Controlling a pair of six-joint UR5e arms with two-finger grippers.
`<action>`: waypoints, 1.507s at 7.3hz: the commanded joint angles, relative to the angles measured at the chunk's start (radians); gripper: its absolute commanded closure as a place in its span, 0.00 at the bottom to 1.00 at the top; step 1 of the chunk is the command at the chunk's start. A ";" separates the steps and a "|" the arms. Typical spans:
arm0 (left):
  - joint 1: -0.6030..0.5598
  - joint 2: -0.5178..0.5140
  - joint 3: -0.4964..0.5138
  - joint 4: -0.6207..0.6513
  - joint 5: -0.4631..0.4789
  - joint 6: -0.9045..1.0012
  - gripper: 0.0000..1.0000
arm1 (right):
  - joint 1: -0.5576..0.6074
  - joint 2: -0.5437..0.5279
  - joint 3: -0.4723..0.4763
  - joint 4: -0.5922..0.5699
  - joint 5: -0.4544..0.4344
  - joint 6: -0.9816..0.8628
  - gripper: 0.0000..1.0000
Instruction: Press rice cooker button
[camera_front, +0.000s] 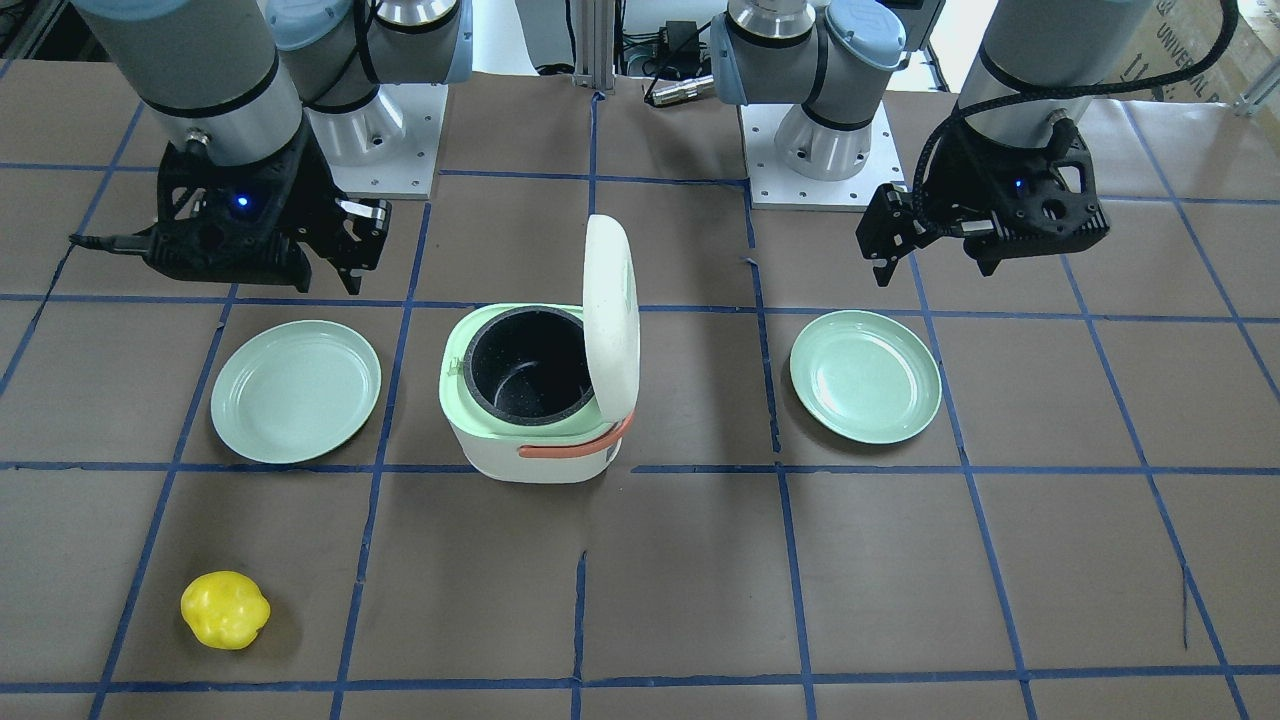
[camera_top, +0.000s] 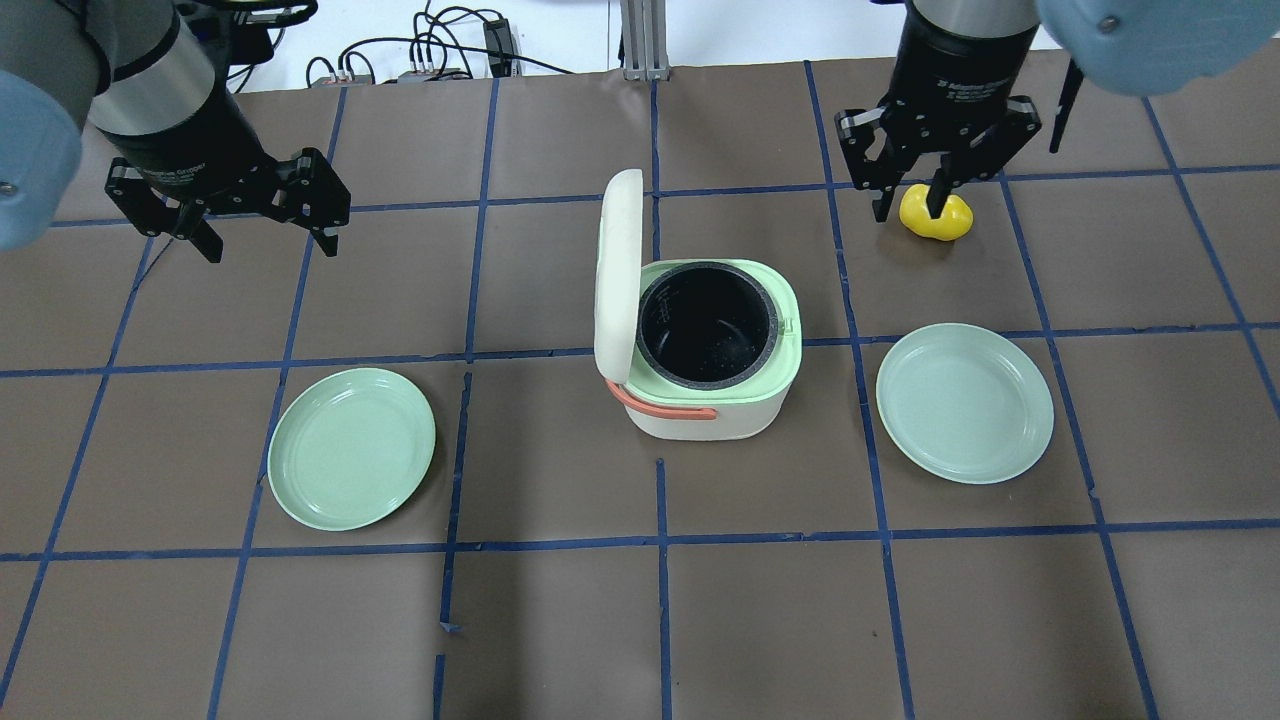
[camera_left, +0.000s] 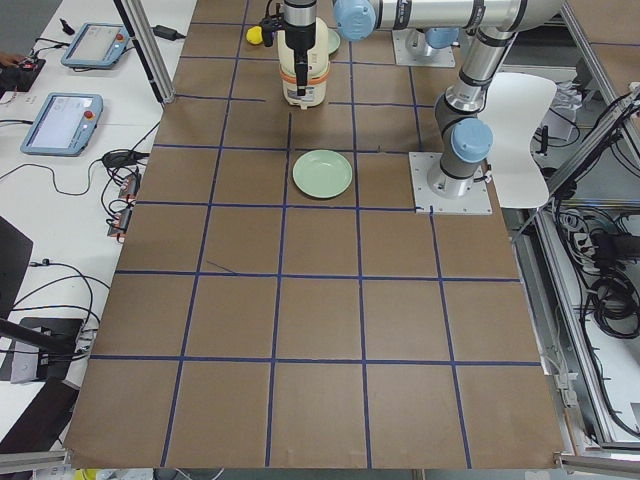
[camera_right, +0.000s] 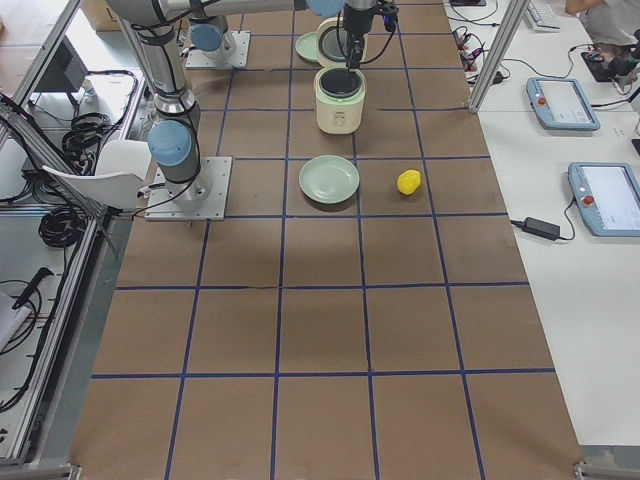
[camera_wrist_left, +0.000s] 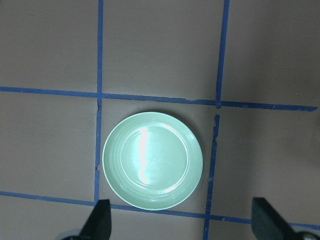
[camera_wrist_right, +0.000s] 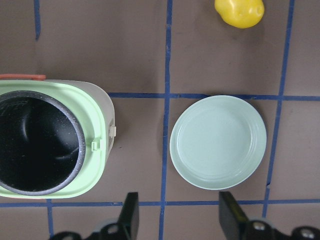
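The white rice cooker (camera_top: 700, 418) with a green rim and orange handle stands mid-table, its lid (camera_top: 617, 270) standing open and the black pot bare. It also shows in the front view (camera_front: 530, 450) and the right wrist view (camera_wrist_right: 98, 120), where a small tab (camera_wrist_right: 114, 131) sticks out from the rim's side. My left gripper (camera_top: 270, 240) is open and empty, raised far to the cooker's left; it also shows in the front view (camera_front: 935, 265). My right gripper (camera_top: 912, 205) is open and empty, raised to the cooker's right; it also shows in the front view (camera_front: 325, 275).
A green plate (camera_top: 352, 447) lies left of the cooker and shows in the left wrist view (camera_wrist_left: 152, 167). A second plate (camera_top: 965, 402) lies right of it (camera_wrist_right: 218, 141). A yellow lemon-like object (camera_top: 948, 220) lies at the far right (camera_front: 225, 610).
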 joint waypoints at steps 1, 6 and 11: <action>0.000 0.000 0.000 0.000 0.000 0.000 0.00 | -0.045 -0.017 0.016 -0.047 0.025 -0.033 0.00; -0.001 0.000 0.000 0.000 0.000 0.000 0.00 | -0.029 -0.028 0.055 -0.121 0.028 -0.007 0.00; 0.000 0.000 0.000 0.000 0.000 0.000 0.00 | -0.022 -0.029 0.057 -0.107 0.068 0.035 0.00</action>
